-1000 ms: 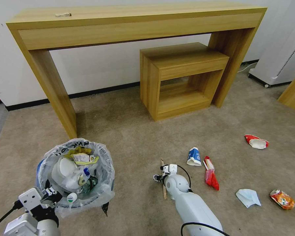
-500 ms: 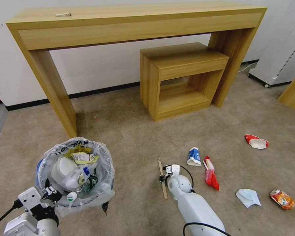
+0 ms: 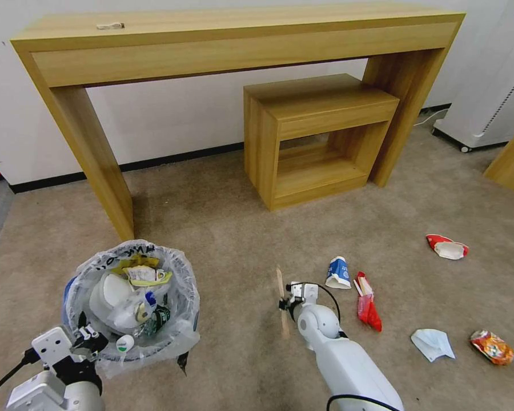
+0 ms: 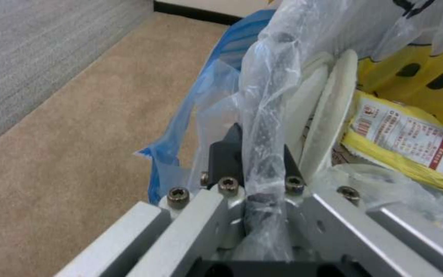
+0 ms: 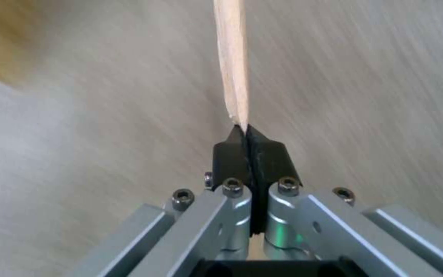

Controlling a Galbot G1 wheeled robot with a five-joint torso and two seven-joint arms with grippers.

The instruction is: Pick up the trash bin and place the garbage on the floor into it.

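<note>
Right gripper at the end of the forward-stretched right arm, jaws pinched tight on the wooden stick above the floor; left gripper low, jaws clamped on the bag-lined rim of the trash bin

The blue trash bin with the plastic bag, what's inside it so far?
In the trash bin: white slippers, a yellow printed wrapper, a small clear bottle and crumpled bits. Anything deeper is covered by that pile. The left gripper pinches its bagged rim.
</note>
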